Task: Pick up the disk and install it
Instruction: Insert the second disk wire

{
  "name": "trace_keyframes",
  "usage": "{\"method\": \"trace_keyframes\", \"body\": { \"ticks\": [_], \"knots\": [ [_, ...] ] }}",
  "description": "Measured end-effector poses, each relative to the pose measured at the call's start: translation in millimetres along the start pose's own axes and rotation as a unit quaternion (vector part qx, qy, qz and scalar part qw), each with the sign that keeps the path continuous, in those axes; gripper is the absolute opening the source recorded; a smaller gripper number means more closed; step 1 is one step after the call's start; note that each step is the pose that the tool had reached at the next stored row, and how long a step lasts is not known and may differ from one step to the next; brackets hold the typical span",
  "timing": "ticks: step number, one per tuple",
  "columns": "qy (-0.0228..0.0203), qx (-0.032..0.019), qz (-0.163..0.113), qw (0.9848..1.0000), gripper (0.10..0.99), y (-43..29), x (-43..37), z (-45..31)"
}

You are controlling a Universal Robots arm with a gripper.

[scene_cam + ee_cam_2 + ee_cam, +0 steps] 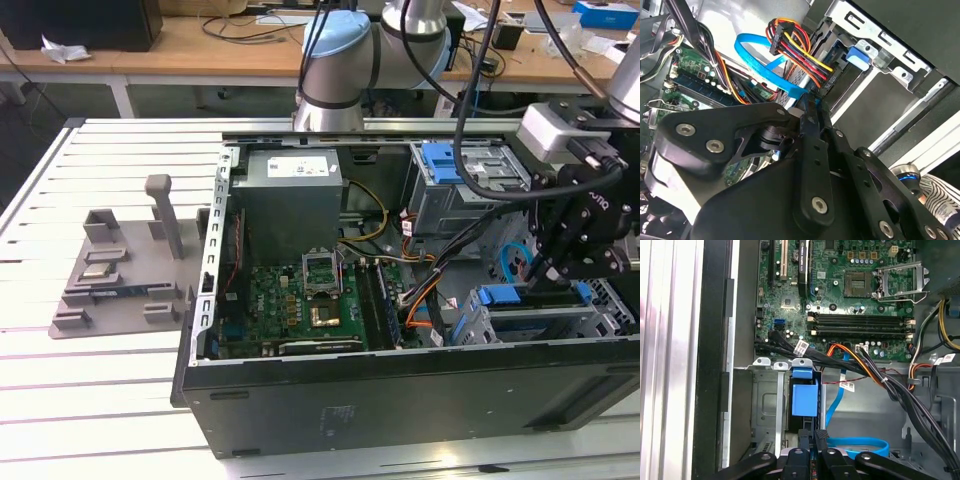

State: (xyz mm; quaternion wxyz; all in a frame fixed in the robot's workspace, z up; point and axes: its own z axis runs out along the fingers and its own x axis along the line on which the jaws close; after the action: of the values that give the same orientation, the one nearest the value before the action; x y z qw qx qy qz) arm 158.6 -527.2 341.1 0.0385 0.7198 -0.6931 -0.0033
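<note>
Exterior view: the gripper (562,277) sits low over the drive cage (520,322) at the computer case's (400,400) front corner on the exterior view's right. Its fingers (812,437) are drawn together, pinching the blue-framed disk (804,399), which stands edge-on in the cage slot, beside the motherboard (850,300).

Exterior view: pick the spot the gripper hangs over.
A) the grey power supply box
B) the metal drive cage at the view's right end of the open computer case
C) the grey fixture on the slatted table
B: the gripper sits low over the drive cage inside the computer case.
</note>
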Motion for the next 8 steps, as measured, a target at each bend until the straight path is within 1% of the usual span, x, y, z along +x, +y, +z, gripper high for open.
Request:
{"method": "trace_keyframes", "body": {
  "ticks": [4, 5, 6, 7, 8],
  "knots": [
    [-0.0002, 0.0, 0.0, 1.0, 0.173, -0.1, 0.0, 0.5],
    [-0.0001, 0.0, 0.0, 1.0, 0.235, -0.1, 0.0, 0.5],
    [0.0, 0.0, 0.0, 1.0, 0.235, 0.0, 0.0, -0.9],
    [0.0, 0.0, 0.0, 1.0, 0.235, 0.3, 0.1, -4.9],
    [0.0, 0.0, 0.0, 1.0, 0.235, 0.7, 0.0, -12.1]
  ]
}}
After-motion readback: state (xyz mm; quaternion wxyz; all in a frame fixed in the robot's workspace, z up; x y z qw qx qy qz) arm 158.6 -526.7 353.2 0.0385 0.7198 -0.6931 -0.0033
